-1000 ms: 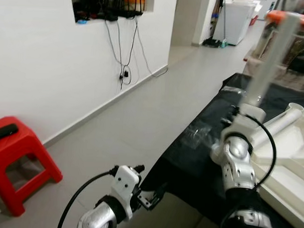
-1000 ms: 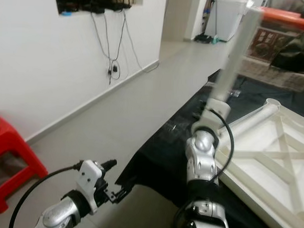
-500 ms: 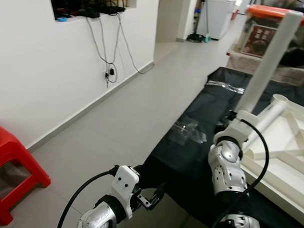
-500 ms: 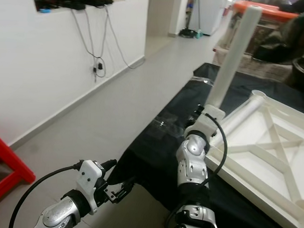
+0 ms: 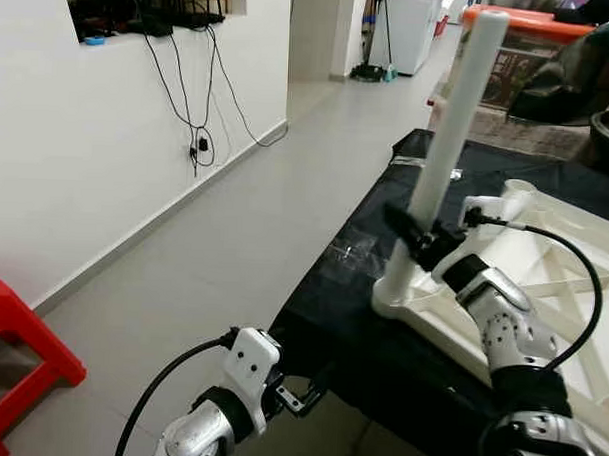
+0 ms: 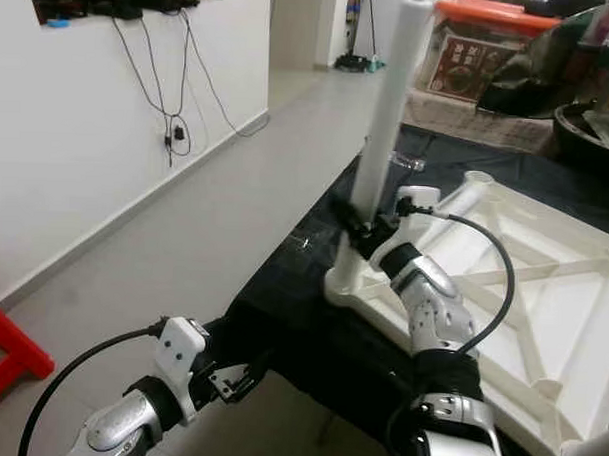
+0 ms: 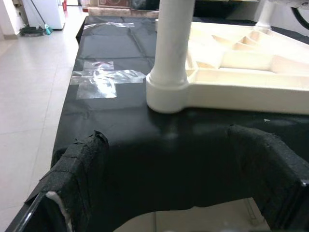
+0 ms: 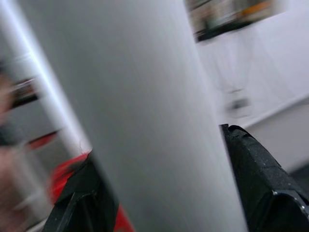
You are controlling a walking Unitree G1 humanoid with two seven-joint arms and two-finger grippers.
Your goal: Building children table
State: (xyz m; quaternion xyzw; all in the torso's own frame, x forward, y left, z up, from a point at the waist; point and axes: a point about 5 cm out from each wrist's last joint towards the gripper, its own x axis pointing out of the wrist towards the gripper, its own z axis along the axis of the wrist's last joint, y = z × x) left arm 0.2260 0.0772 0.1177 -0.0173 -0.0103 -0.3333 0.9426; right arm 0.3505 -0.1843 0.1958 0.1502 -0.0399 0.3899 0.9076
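— So, where is the long white plastic table leg (image 5: 446, 143) right now?

— Standing nearly upright, tilted slightly, with its lower end in the round corner socket of the upturned cream-white plastic tabletop (image 6: 541, 326). That tabletop lies underside up on the black-covered counter (image 5: 380, 361), to the right, away from the open floor.

— And the right hand (image 5: 421, 240)?

— Clamped on the leg around the middle, well above the socket. The right wrist view has a black finger (image 8: 258, 186) on each side of the blurred white tube, pressed to it.

— What about the left hand (image 7: 169, 193)?

— Low, off the counter's near edge, holding nothing. Its two black fingers (image 7: 72, 179) are spread wide, and between them the left wrist view looks at the socket and a patch of clear tape (image 7: 104, 77) on the black cover.

— Anything else around?

— Grey tiled floor (image 5: 213, 255), a white wall with hanging black cables (image 5: 194, 94), and a red plastic stool (image 5: 15, 358) at the robot's left.
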